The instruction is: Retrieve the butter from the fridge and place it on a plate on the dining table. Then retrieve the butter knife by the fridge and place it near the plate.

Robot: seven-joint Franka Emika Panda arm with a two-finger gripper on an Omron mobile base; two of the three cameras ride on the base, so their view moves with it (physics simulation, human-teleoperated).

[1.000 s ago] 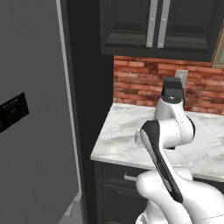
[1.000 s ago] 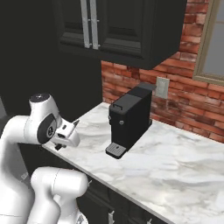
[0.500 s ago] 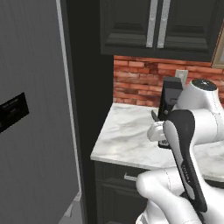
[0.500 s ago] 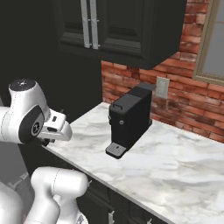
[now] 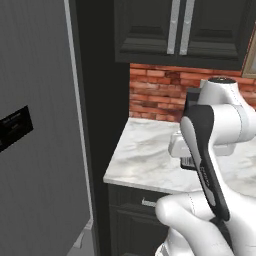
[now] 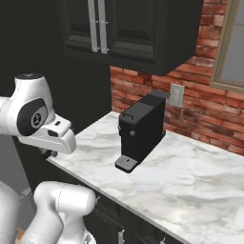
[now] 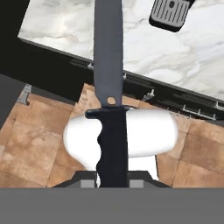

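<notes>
The gripper (image 7: pixel 113 177) is pinching the butter knife (image 7: pixel 109 92) by its dark handle, blade projecting forward above the marble counter (image 7: pixel 131 41) edge, and a swing is risking striking the coffee machine (image 6: pixel 140 131) or loosening the grip.
</notes>
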